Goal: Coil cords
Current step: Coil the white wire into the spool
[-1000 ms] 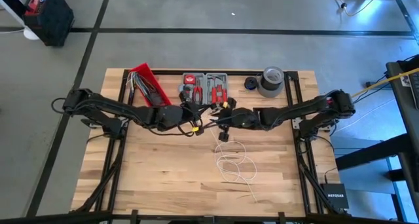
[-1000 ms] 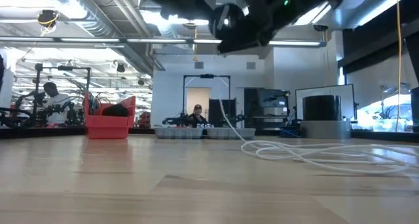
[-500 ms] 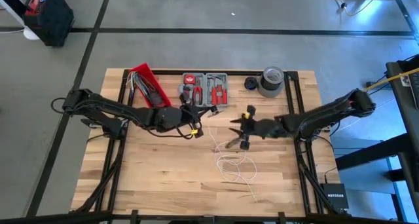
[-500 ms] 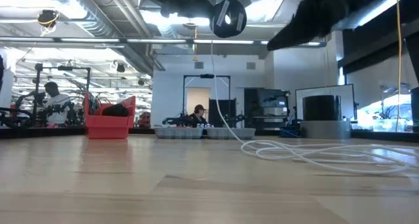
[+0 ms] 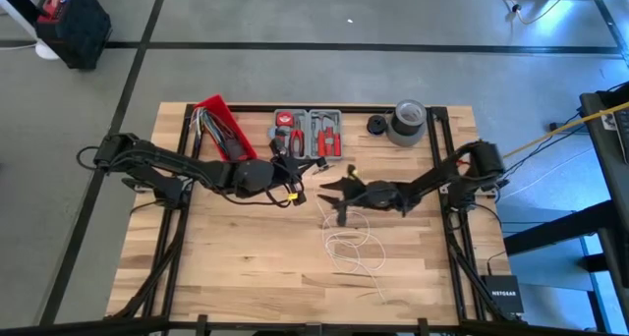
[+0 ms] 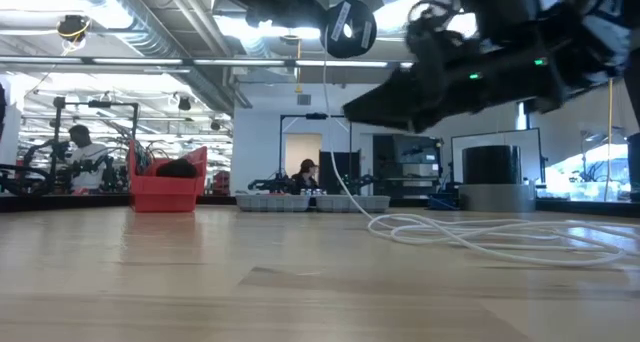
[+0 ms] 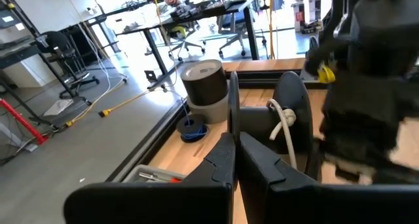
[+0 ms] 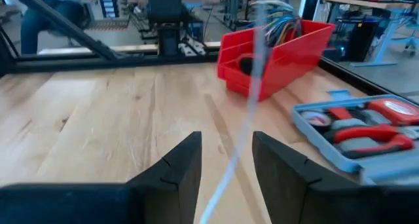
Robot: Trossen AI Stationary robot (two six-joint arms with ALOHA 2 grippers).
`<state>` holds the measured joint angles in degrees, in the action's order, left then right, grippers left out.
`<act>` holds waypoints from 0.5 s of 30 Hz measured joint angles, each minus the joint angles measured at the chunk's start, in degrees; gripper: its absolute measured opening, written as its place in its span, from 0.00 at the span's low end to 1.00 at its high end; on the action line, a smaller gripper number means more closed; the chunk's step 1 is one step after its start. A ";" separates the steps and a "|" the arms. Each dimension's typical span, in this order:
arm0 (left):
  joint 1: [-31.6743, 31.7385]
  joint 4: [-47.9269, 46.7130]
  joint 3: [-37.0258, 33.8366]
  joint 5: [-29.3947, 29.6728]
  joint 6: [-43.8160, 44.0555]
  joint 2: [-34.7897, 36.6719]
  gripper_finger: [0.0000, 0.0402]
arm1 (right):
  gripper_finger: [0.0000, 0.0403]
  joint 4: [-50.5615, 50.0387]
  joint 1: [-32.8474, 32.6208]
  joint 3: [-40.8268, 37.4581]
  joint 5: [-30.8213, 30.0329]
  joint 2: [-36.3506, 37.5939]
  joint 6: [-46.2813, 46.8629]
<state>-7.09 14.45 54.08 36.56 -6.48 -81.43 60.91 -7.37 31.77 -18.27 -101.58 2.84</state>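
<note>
Bare table [image 5: 236, 267] lies open near the front; white cord [image 5: 349, 248], red bin [image 5: 221, 128] and tool case [image 5: 308, 132] crowd elsewhere

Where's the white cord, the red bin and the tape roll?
white cord [image 5: 346, 248], high view, on the loose loops lying on the table
red bin [image 5: 224, 130], high view, on its inside
tape roll [image 5: 407, 124], high view, on its grey side

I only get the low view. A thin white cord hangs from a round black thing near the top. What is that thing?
Observer: A black plastic spool. The left wrist view shows the thin white cord wound on its hub, just beyond the left gripper, which is shut.
Operator: And the dark bulk at the right?
Observer: That is the right gripper, open, with its fingers just short of that cord.
</note>
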 joint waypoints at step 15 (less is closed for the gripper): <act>-0.10 0.02 -0.02 0.01 -0.07 -0.04 0.00 | 0.29 -11.52 0.56 7.76 -6.50 -2.64 -3.39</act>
<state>-7.20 14.47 54.06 36.57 -6.55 -81.47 49.39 -6.82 39.53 -24.78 -104.22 -0.55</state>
